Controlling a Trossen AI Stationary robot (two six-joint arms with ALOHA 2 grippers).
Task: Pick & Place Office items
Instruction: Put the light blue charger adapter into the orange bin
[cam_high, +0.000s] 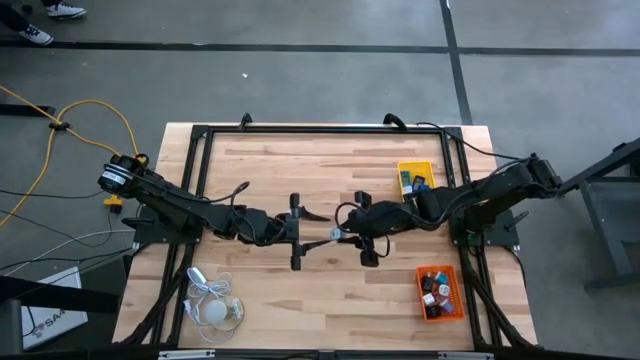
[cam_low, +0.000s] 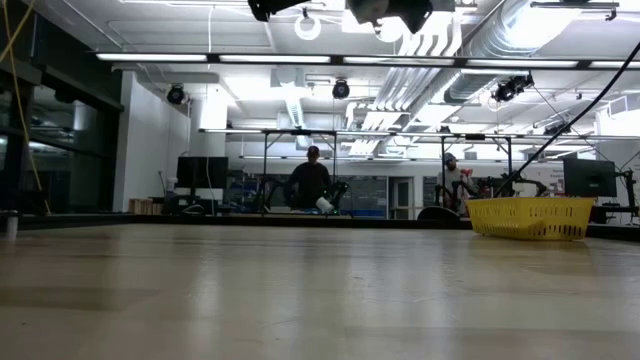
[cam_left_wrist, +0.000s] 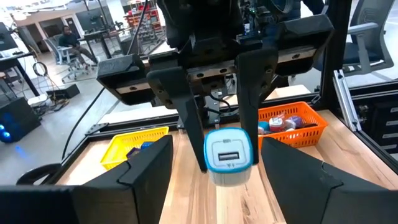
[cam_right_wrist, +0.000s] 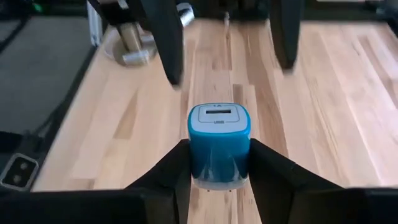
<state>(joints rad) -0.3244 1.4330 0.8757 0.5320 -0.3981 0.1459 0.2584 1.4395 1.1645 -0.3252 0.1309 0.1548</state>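
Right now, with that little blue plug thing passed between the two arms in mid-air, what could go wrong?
1. The right claw pinches only the base of the blue charger, high above the table; a slip would probably drop it.
2. The left claw stands open around the charger, close to the right fingers; careless backing off could bump it loose.
3. The orange tray already looks full of small pieces, so it might land crooked.

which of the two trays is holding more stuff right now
The orange tray, at the table's near right corner: it is crowded with small pieces, while the yellow tray farther back shows only a couple of dark ones.
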